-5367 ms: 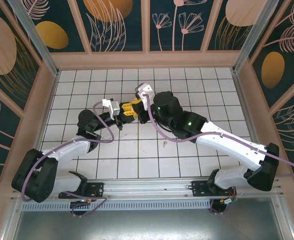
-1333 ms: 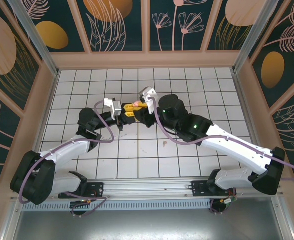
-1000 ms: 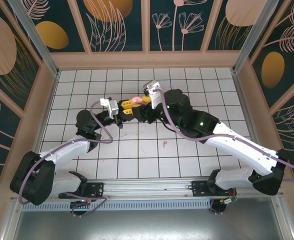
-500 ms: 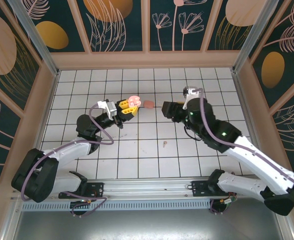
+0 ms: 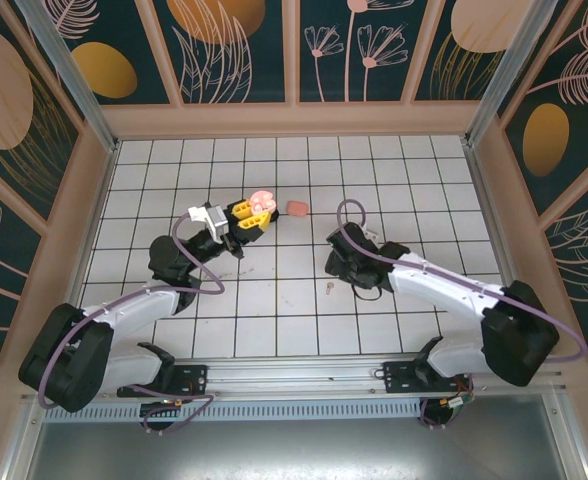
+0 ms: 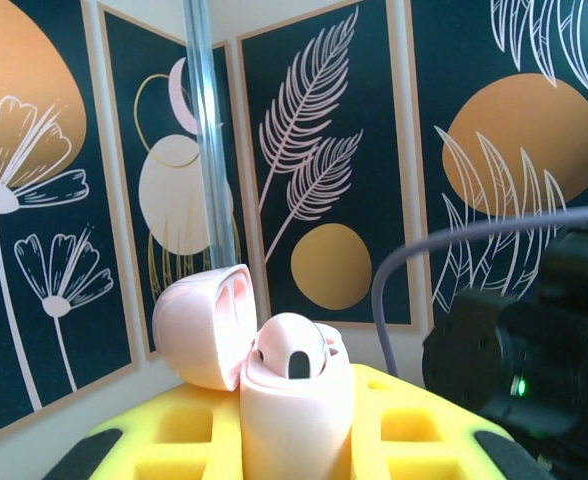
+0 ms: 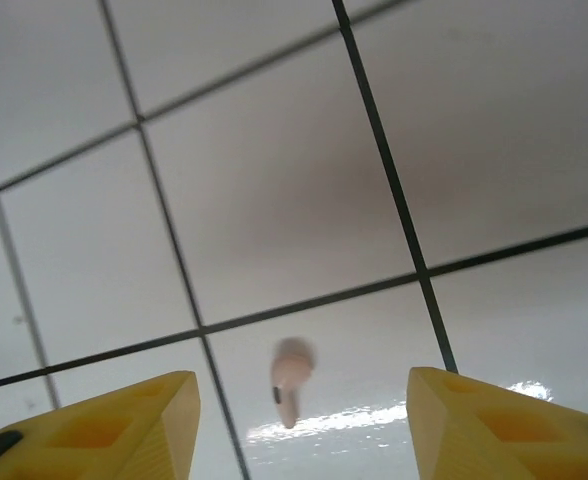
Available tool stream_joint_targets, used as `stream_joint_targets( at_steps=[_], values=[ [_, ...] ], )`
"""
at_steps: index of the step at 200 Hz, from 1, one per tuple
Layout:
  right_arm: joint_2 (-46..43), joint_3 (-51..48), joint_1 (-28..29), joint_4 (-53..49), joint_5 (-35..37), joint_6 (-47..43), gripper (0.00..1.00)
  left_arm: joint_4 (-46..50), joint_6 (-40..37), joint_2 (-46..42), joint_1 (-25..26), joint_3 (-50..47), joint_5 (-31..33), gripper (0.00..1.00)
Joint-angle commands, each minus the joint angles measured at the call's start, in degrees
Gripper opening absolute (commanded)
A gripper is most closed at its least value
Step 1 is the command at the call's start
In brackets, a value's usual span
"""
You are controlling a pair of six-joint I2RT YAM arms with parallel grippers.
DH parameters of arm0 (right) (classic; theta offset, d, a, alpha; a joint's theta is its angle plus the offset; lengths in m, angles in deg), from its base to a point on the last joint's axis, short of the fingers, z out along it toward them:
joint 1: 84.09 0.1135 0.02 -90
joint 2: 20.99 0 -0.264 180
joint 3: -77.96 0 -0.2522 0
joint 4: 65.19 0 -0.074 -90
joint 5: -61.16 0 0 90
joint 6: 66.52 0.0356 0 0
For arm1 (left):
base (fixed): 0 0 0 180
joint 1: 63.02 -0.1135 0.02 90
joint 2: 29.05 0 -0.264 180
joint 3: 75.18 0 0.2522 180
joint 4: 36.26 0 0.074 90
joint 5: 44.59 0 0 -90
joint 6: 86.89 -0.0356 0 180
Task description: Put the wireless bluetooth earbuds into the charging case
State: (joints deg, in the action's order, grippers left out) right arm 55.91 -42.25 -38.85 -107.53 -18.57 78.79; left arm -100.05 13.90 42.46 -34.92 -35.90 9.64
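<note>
My left gripper [image 5: 248, 216] is shut on a pale pink charging case [image 5: 263, 203], held upright with its lid [image 6: 202, 325] flipped open. One pale pink earbud [image 6: 292, 350] sits in the case body [image 6: 294, 425] between the yellow fingers [image 6: 414, 430]. A second pale earbud [image 7: 290, 380] lies loose on a white tile [image 5: 330, 288]. My right gripper [image 7: 299, 440] hangs low over it, open, its yellow fingertips [image 7: 104, 425] on either side of the bud and apart from it. From above, the right gripper [image 5: 332, 268] is just behind that bud.
A small reddish-pink object [image 5: 297, 208] lies on the tiles just right of the held case. The right arm's dark wrist [image 6: 534, 360] shows close by in the left wrist view. Dark panels printed with flowers and leaves stand around the tiled floor.
My right arm has pulled back from the case and swung down and toward the near side, over the loose earbud. The left gripper, still holding the case, has shifted slightly left.
</note>
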Motion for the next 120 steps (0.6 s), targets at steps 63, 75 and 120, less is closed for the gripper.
stream_joint_targets(
  at_steps=[63, 75, 120],
  values=[
    [8.2, 2.1, 1.8, 2.9, -1.9, 5.6, 0.51, -7.0, 0.8, -0.1, 0.2, -2.5, 2.0, 0.0],
    [9.8, 2.7, 2.0, 2.9, -1.8, 5.5, 0.5, -7.2, 0.7, -0.1, 0.2, -2.7, 2.0, 0.0],
    [13.7, 3.8, 3.3, 2.6, -1.4, 5.9, 0.46, -7.9, 0.5, 0.0, 0.3, -3.2, 1.9, 0.0]
  ],
)
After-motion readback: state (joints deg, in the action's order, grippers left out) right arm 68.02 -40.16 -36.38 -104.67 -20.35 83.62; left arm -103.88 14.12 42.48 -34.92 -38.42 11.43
